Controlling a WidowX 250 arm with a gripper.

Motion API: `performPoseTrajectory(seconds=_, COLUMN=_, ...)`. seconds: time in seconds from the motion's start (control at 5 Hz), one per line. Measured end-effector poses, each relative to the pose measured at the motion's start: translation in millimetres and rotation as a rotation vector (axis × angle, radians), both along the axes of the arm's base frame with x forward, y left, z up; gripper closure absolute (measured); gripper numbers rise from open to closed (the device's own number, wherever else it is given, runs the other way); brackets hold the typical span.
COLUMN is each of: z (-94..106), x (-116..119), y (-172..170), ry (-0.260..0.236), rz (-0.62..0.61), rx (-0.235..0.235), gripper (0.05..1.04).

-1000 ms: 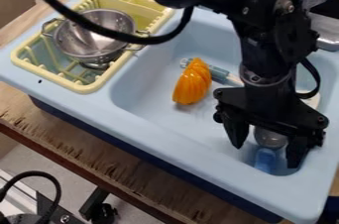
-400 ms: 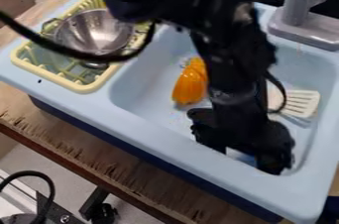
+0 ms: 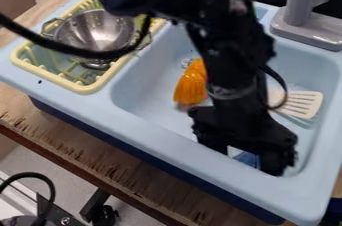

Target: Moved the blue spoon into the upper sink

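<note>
The gripper (image 3: 244, 157) hangs low inside the sink at its near right end, its two fingers apart on either side of a darker blue patch. That patch is a visible bit of the blue spoon (image 3: 248, 159), lying in the gap between the fingers close to the sink's near wall. The rest of the spoon is hidden behind the gripper. Whether either finger touches it I cannot tell. The light blue sink (image 3: 143, 112) surrounds both.
An orange ribbed toy (image 3: 191, 86) lies left of the arm. A white slotted spatula (image 3: 304, 104) is to the arm's right. At the upper left a metal colander (image 3: 97, 32) sits in a yellow rack (image 3: 83, 89). The grey faucet (image 3: 300, 5) stands at the upper right.
The gripper has moved left and slightly down from its place a second ago, staying open. It now covers most of the spoon, while the spatula and faucet have come into fuller view.
</note>
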State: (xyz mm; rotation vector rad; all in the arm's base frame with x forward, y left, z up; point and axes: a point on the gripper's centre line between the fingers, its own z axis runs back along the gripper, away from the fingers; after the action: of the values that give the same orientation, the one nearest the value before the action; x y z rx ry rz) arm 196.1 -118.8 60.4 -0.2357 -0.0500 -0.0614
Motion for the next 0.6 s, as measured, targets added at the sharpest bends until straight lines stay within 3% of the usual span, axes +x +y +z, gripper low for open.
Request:
performPoseTrajectory(seconds=0.4, z=-8.7, x=5.2, y=-5.8, ry=-0.053, rz=0.012, rx=0.033, gripper=0.133)
performPoseTrajectory(seconds=0.6, z=-9.4, x=8.3, y=-7.2, ry=-0.081, rz=0.031, rx=0.042, gripper=0.388)
